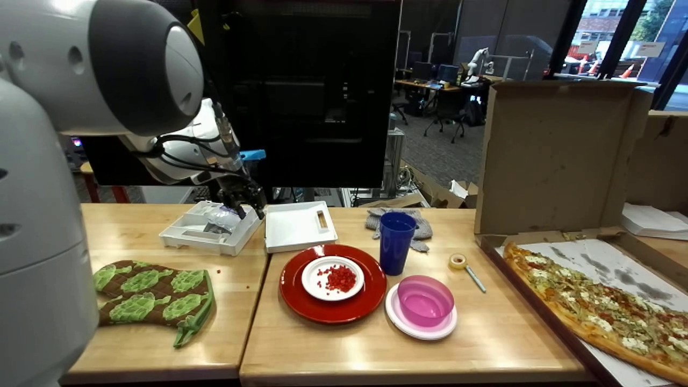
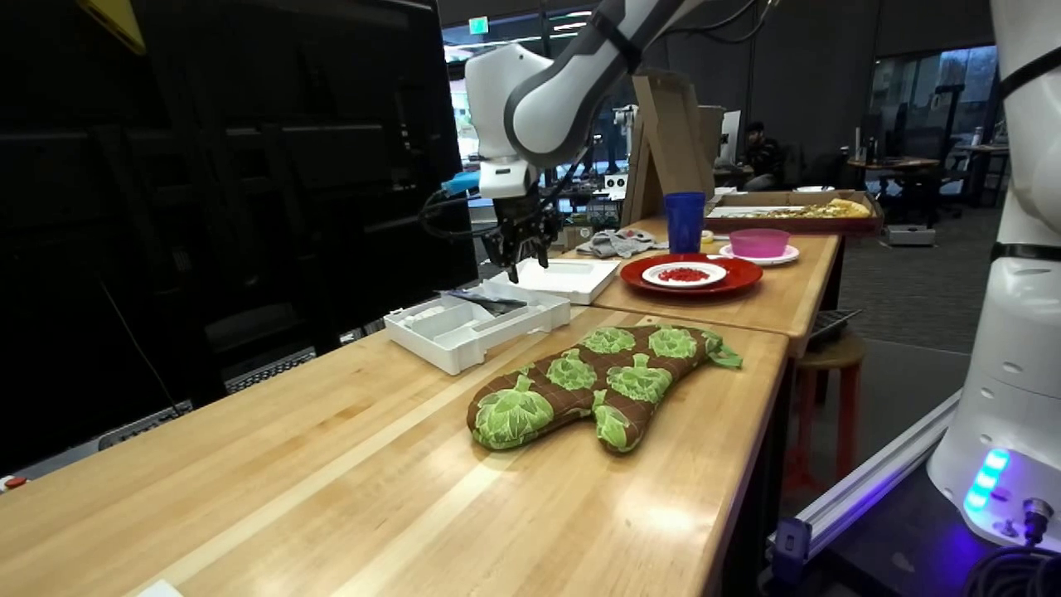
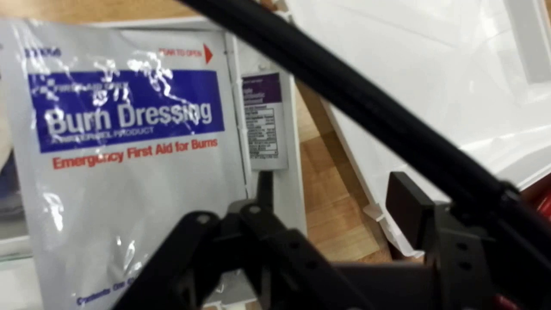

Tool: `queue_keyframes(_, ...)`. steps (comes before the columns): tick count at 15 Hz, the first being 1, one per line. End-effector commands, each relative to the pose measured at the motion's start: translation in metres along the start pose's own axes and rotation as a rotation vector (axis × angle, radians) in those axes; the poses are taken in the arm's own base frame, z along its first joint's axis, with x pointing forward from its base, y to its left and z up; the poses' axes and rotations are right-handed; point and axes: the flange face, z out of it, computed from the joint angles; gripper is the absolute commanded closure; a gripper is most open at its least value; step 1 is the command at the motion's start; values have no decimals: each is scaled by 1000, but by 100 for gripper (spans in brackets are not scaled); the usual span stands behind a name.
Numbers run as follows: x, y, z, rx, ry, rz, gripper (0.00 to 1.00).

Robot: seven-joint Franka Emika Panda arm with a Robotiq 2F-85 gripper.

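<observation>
Two fingers (image 3: 407, 211) of the gripper (image 3: 338, 193) stand wide apart, gripping nothing. The packet (image 3: 150, 185) lies in the white box (image 1: 226, 245), far left on the table (image 1: 430, 363) in an exterior view, left of the lid (image 1: 293, 226). Moving straight vertically seems safest; sideways travel could catch the box's wall.

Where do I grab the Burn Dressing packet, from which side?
I'd pinch the Burn Dressing packet by its left edge in the wrist view, from above: it lies broad face up, and its right edge runs close along a box divider.
</observation>
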Motion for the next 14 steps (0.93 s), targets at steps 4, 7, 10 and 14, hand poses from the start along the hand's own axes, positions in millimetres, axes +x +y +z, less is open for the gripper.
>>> queue_keyframes(4, 13, -39, -43, 8, -129, 336, 0)
queue_keyframes(7, 26, -58, -56, 10, -145, 507, 0)
queue_keyframes(10, 42, -82, -62, 16, -133, 680, 0)
queue_keyframes(14, 63, -117, -62, 27, -125, 904, 0)
